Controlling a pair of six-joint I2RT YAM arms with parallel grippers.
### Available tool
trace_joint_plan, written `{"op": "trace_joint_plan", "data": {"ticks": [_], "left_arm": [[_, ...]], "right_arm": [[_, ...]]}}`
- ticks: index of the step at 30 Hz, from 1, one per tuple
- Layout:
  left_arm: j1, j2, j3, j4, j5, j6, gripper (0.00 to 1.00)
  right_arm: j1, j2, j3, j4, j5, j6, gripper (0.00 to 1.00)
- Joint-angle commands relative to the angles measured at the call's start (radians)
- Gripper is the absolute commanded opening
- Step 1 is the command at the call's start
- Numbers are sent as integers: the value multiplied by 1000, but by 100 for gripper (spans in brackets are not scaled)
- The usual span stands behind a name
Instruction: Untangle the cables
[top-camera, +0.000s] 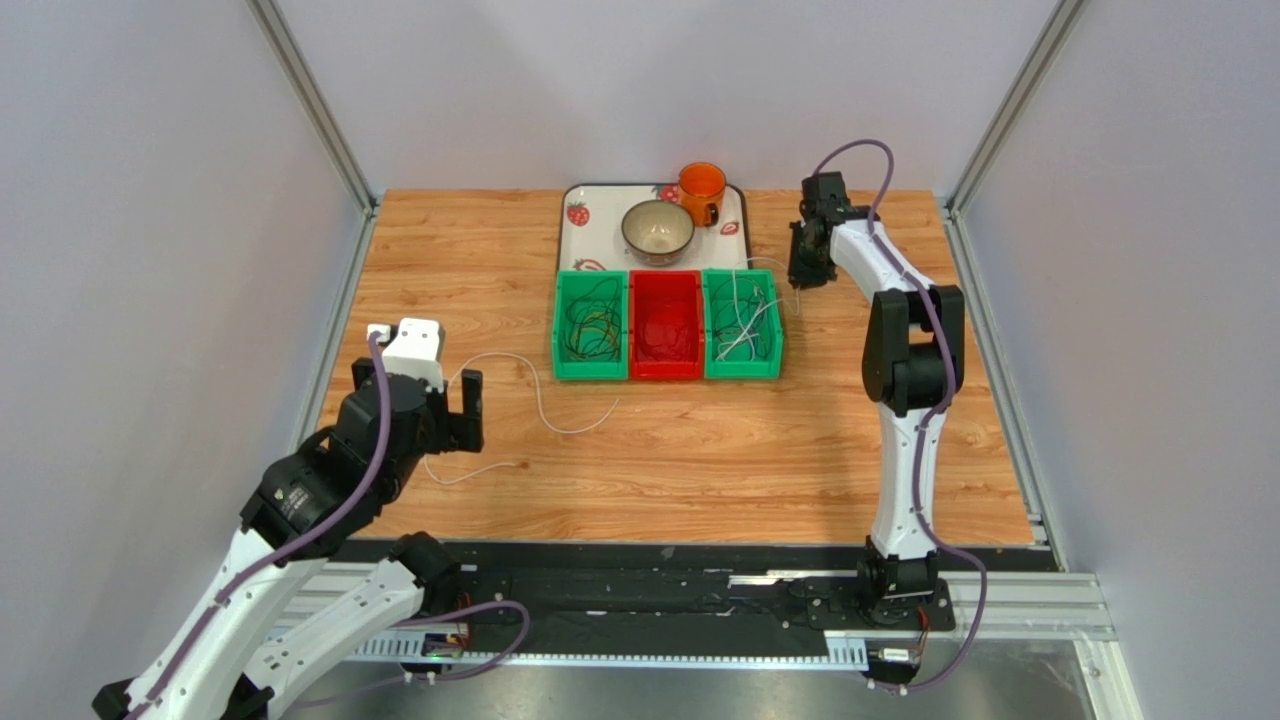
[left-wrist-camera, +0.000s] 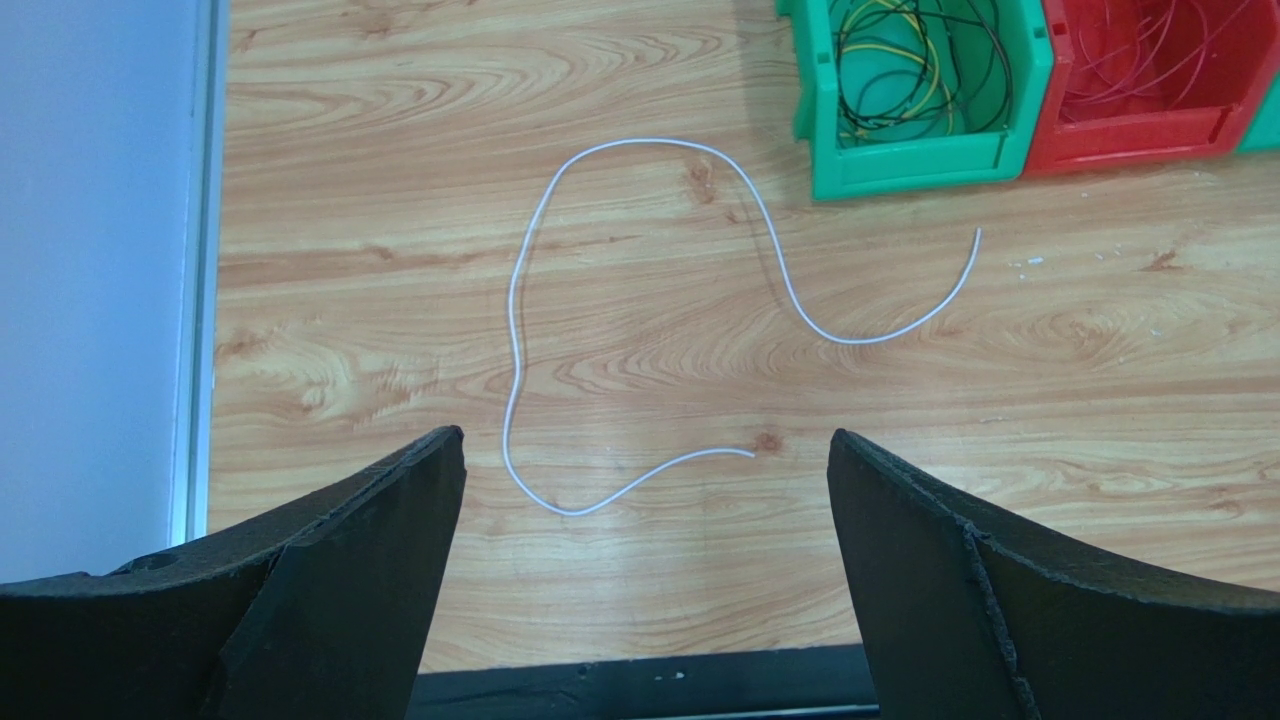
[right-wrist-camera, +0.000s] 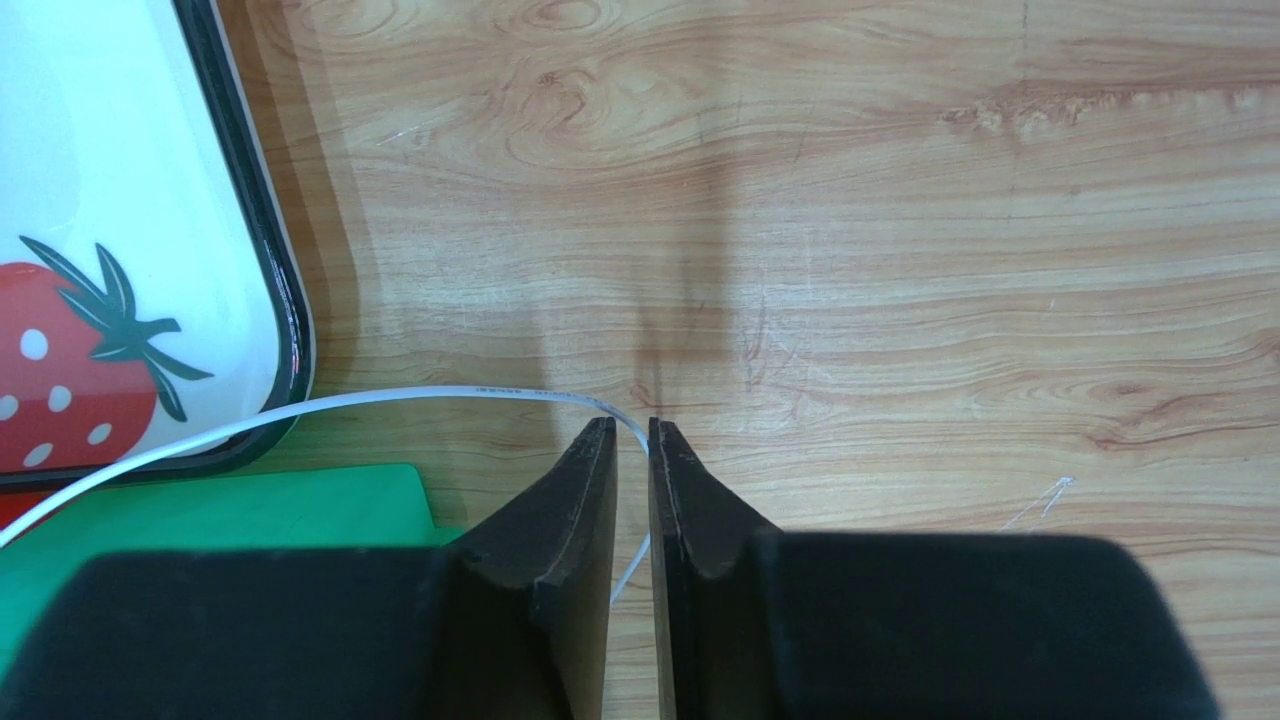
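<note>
Slack matters here. The left gripper (left-wrist-camera: 643, 450) hangs with jaws spread wide above a thin white cable (left-wrist-camera: 517, 323) lying in smooth, loose curves on the grained wooden table (top-camera: 676, 465). A rigid green bin (top-camera: 589, 365) holds dark and yellow cables (left-wrist-camera: 902, 68). At far right, beside the glossy tray (right-wrist-camera: 286, 300), the right gripper (right-wrist-camera: 631, 435) is closing on a second white cable (right-wrist-camera: 376, 396). It should draw away slowly, so the springy strand slips free without dragging the others.
</note>
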Motion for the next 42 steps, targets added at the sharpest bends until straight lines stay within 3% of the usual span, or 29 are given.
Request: {"op": "trace_joint_plan", "data": {"ticks": [1, 4, 7, 8, 9, 13, 20, 25, 30, 42], "left_arm": [[6, 3, 0, 28, 7, 24, 98], [7, 3, 0, 27, 7, 23, 98], [6, -3, 0, 27, 7, 23, 98], [7, -4, 0, 27, 5, 23, 98], [6, -3, 0, 28, 5, 23, 98], [7, -3, 0, 27, 5, 23, 98], [7, 0, 0, 27, 4, 23, 98], [7, -1, 0, 27, 4, 21, 98], [7, -1, 0, 27, 4, 23, 98], [7, -4, 1, 27, 8, 23, 98]], "right_arm": [[0, 18, 48, 18, 5, -13, 15], [0, 26, 49, 17, 2, -14, 14], [0, 26, 49, 15, -18, -14, 25], [-2, 23, 49, 17, -21, -13, 37], [0, 23, 49, 18, -30, -13, 39], [0, 29, 54, 21, -21, -14, 39], [-2, 62, 74, 15, -14, -8, 26], [-2, 67, 81, 7, 11, -10, 23], [0, 50, 81, -5, 9, -2, 0], [44, -186, 81, -60, -40, 64, 0]]}}
